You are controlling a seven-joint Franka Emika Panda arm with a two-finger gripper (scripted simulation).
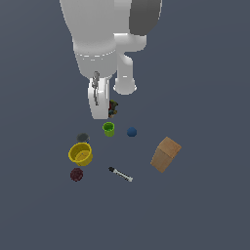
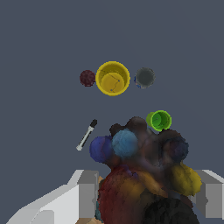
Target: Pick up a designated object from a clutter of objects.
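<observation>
- Done, it seems: the white fingers (image 2: 146, 197) are closed on the dark lumpy multicoloured object (image 2: 144, 175), apparently raised above the dark grey bench (image 1: 205, 210).
- Left: lift well clear of the small green cup (image 1: 108, 129).

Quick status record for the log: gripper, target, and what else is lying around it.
gripper: fingers on either side of the multicoloured lump; contact not visible
lump: partly hidden behind the gripper in the exterior view
nearest neighbours: green cup, blue ball
bowl group: grey cup, yellow bowl, dark red ball
others: marker, tan box
</observation>
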